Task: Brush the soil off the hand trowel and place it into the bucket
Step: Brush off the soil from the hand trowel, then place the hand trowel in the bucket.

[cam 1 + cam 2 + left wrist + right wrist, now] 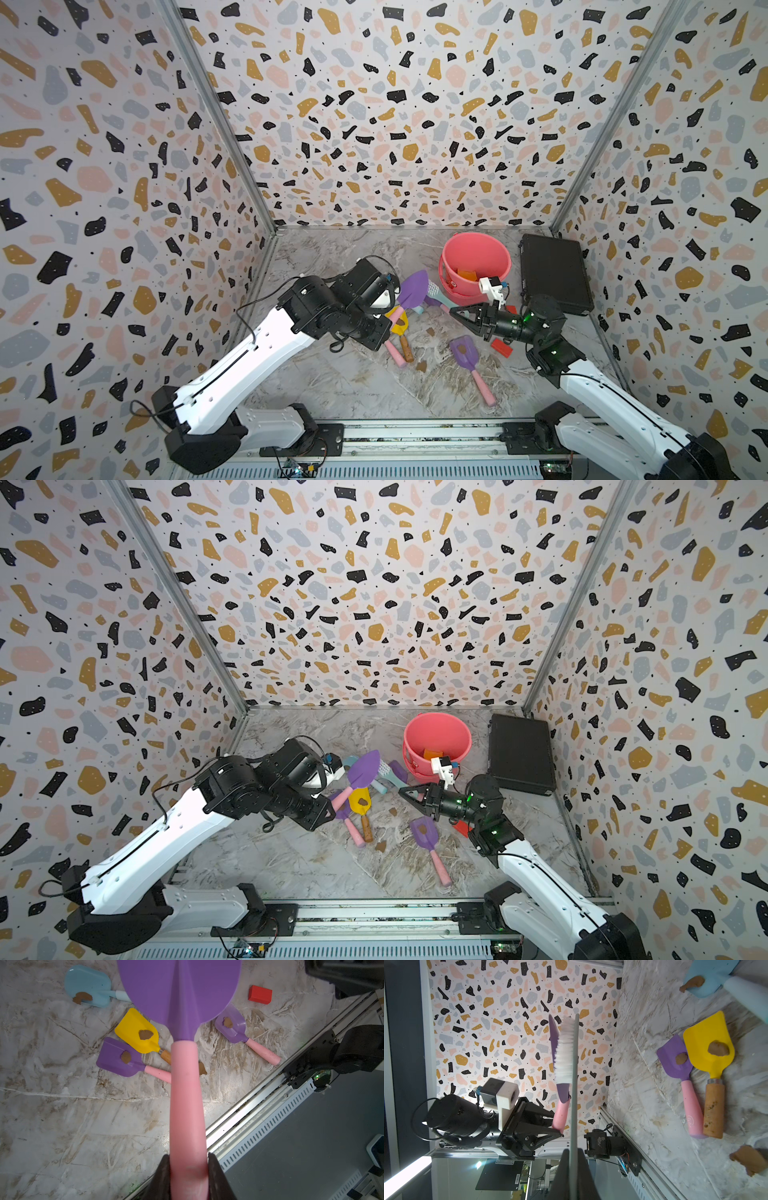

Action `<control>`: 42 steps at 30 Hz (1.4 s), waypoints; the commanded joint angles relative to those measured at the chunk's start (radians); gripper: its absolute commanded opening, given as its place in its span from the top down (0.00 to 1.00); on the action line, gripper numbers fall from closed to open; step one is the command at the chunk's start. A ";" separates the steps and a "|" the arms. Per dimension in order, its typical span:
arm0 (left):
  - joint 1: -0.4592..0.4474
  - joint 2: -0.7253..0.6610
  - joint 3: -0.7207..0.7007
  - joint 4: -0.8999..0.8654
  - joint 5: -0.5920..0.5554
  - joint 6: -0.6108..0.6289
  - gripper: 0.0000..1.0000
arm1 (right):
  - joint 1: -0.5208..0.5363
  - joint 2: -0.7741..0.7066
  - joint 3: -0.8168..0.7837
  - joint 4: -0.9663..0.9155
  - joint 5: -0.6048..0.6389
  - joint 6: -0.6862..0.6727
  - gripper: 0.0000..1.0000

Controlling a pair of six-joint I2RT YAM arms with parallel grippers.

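Note:
My left gripper point(188, 1159) is shut on the pink handle point(187, 1105) of the hand trowel, whose purple blade point(411, 289) is raised above the table left of the bucket point(446, 253). In a top view the blade's face shows no soil. My right gripper point(574, 1153) is shut on the thin grey handle of a brush point(574, 1084). Its white bristles point(564, 1049) lie against the trowel blade point(554, 1039). Soil blobs sit on the table point(421, 365) and on other trowels point(145, 1034). The coral-pink bucket stands upright behind the brush.
Under the held trowel lie a yellow trowel point(400, 326), a purple scoop point(118, 1061) and a light-blue one point(89, 985). Another purple scoop point(461, 351) and a red block point(500, 347) lie near my right arm. A black case point(555, 274) lies right of the bucket.

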 commanded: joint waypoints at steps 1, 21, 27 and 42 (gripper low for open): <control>0.004 -0.040 -0.013 -0.027 0.025 -0.012 1.00 | -0.061 -0.032 0.053 0.005 -0.016 -0.023 1.00; 0.125 -0.047 -0.094 -0.092 -0.211 -0.108 1.00 | -0.137 -0.141 0.466 -1.134 0.378 -1.058 1.00; 0.223 -0.069 -0.197 -0.045 -0.223 -0.131 1.00 | 0.035 -0.118 0.582 -1.298 0.834 -1.236 1.00; 0.228 0.249 0.267 0.193 0.190 -0.244 1.00 | 0.185 -0.095 0.642 -1.407 1.611 -1.138 1.00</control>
